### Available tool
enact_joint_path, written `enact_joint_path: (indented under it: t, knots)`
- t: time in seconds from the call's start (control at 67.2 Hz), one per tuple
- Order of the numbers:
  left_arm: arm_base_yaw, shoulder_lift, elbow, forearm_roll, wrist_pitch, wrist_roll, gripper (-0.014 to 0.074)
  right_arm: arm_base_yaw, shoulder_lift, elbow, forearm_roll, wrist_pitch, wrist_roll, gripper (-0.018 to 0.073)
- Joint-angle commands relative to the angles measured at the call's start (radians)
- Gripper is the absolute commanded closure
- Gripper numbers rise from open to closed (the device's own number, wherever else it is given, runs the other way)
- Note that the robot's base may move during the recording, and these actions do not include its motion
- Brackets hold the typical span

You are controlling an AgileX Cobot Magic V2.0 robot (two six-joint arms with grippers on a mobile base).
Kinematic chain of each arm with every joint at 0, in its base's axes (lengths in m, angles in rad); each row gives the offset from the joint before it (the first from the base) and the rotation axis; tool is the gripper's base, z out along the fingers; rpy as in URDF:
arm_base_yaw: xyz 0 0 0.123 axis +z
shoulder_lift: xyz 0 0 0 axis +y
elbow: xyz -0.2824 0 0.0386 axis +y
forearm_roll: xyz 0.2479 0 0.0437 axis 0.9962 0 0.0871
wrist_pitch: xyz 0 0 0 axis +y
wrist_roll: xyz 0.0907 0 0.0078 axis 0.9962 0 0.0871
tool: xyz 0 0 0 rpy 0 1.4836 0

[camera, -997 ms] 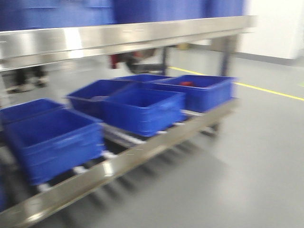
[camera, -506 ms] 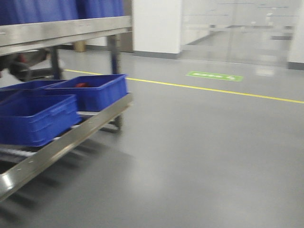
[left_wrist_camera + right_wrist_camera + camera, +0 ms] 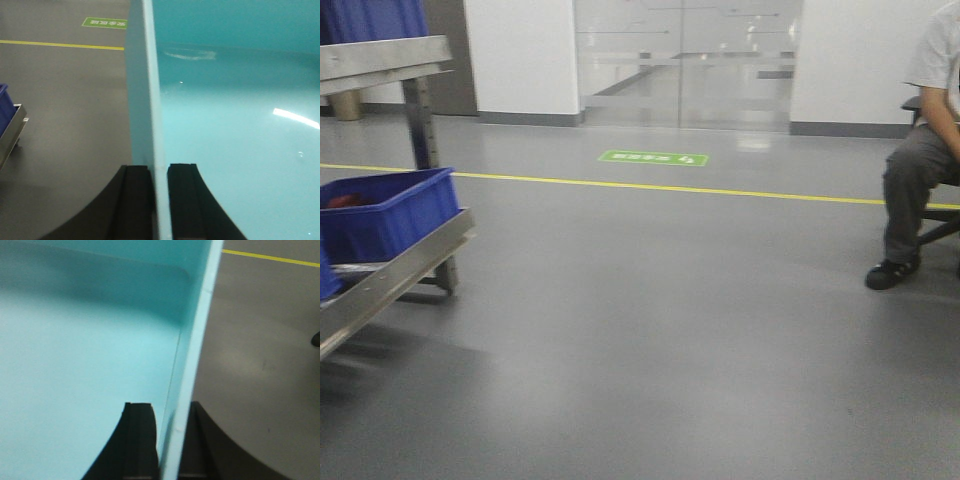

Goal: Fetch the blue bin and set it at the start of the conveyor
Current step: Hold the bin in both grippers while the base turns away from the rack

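The blue bin (image 3: pixel 235 125) is a pale cyan tub that fills most of both wrist views, its smooth inside (image 3: pixel 85 340) empty. My left gripper (image 3: pixel 159 167) is shut on the bin's left wall, one black finger (image 3: pixel 135 200) outside and the other inside. My right gripper (image 3: pixel 170 407) is shut on the opposite wall in the same way. The bin hangs above grey floor. Neither the bin nor the grippers show in the front view. The conveyor start is out of view.
A steel rack (image 3: pixel 390 275) with a dark blue ribbed bin (image 3: pixel 390 205) stands at the far left. A seated person (image 3: pixel 915 170) is at the right edge. A yellow floor line (image 3: pixel 670 187) and a green floor sign (image 3: pixel 653 157) lie ahead, before glass doors (image 3: pixel 685 60).
The front view has swung to the right: the rack with its dark blue bins has slid to the left edge, and the glass doors and the seated person have come into view.
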Motion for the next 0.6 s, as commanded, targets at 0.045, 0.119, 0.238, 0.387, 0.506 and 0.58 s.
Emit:
enact_joint_path:
  t: [0.045, 0.119, 0.238, 0.387, 0.506, 0.58]
  knots:
    - [-0.013, -0.016, -0.012, -0.070, -0.092, -0.001, 0.0708, 0.010, -0.005, -0.006, 0.039, -0.032, -0.026, 0.0710]
    - [-0.013, -0.016, -0.012, -0.070, -0.092, -0.001, 0.0708, 0.010, -0.005, -0.006, 0.039, -0.032, -0.026, 0.0710]
    - [-0.013, -0.016, -0.012, -0.070, -0.092, -0.001, 0.0708, 0.010, -0.005, -0.006, 0.039, -0.032, -0.026, 0.0710]
    - [-0.013, -0.016, -0.012, -0.070, -0.092, -0.001, 0.0708, 0.010, -0.005, -0.006, 0.039, -0.032, -0.026, 0.0710]
    - [-0.013, -0.016, -0.012, -0.070, -0.092, -0.001, 0.0708, 0.010, -0.005, -0.006, 0.039, -0.032, -0.026, 0.0710]
    - [-0.013, -0.016, -0.012, -0.070, -0.092, -0.001, 0.0708, 0.010, -0.005, -0.006, 0.039, -0.032, -0.026, 0.0710]
